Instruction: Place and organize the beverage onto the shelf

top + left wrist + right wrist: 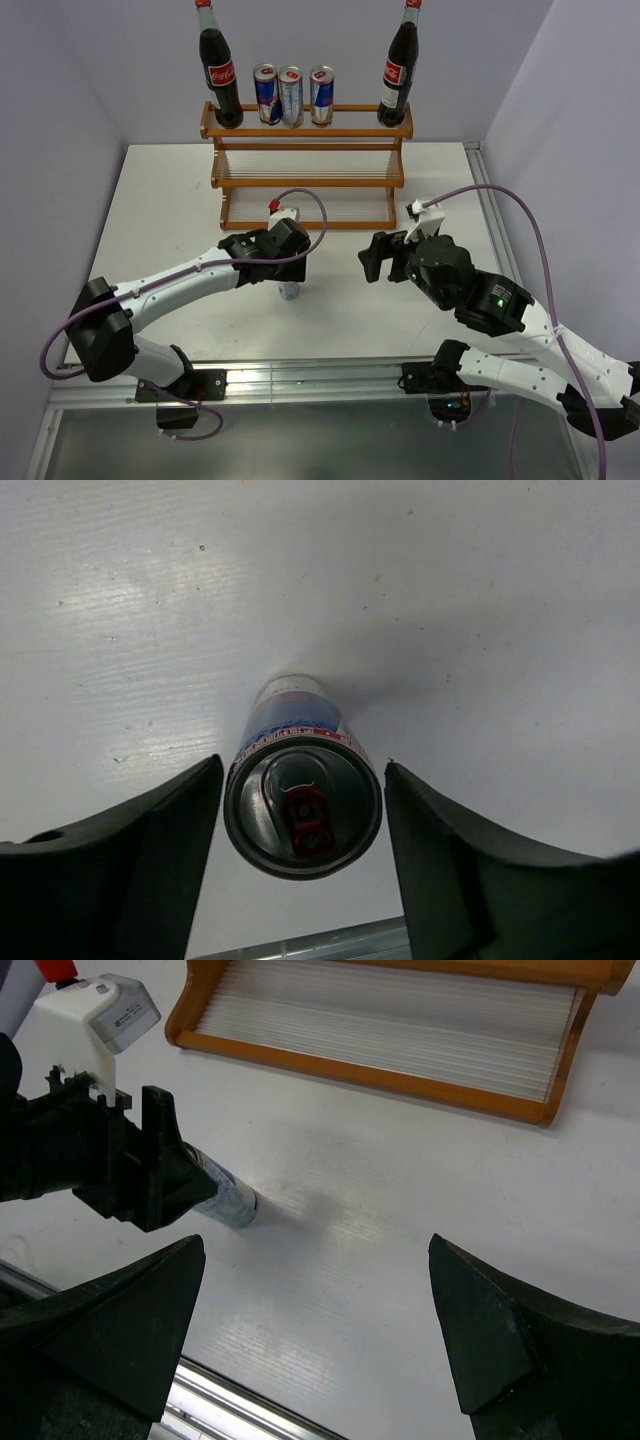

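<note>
Top tier of the shelf (305,165) has a cola bottle at each end (220,75) (398,70) and three cans (292,95) between them. The fourth can (303,815) stands upright on the table (170,200) in front of the shelf, with the left gripper (302,775) spread either side of it. The right gripper (316,1245), also in front of the shelf, is wide open and holding nothing.

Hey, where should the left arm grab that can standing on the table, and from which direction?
Grip the can around its upper side wall, coming down at a slant from above. It stands upright with its top facing the open left gripper, whose fingers sit either side.
</note>
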`<action>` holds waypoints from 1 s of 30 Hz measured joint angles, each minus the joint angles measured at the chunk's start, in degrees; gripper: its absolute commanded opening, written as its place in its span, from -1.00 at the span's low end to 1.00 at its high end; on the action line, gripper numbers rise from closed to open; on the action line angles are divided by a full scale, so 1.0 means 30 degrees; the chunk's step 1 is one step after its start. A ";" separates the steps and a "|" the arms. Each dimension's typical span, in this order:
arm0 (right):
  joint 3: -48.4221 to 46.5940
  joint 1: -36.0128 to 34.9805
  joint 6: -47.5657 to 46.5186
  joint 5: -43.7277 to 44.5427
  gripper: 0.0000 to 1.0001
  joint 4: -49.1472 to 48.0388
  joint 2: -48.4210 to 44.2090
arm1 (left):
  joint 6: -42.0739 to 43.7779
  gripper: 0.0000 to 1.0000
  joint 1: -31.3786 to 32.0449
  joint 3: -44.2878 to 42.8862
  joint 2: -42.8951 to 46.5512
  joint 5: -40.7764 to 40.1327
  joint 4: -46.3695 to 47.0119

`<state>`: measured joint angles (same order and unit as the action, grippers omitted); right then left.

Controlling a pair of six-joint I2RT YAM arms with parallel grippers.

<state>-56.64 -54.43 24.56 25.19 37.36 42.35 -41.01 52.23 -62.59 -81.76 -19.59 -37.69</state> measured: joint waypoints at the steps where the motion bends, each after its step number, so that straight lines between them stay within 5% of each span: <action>1: 0.0000 0.0000 -0.0007 -0.0015 1.00 -0.0007 0.0000 | 0.0015 0.32 0.0000 0.0007 -0.0109 -0.0015 0.0015; 9: 0.0000 0.0000 -0.0080 -0.0138 1.00 -0.0036 0.0000 | 0.0313 -0.99 0.0015 -0.0022 -0.0233 -0.0262 -0.0044; 19: 0.1712 0.0022 -0.1610 -0.2973 0.99 -0.1880 -0.0335 | 0.1887 -0.99 0.0036 -0.1246 0.1290 0.1020 -0.1683; 30: 0.2579 0.0022 -0.4881 -1.1934 0.91 -0.5144 0.1224 | 0.5508 -0.99 0.0036 -0.2295 0.4838 0.8582 -0.0794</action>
<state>-48.90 -54.37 9.91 -10.61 21.93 46.02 -24.49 52.34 -69.47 -67.24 6.15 -40.07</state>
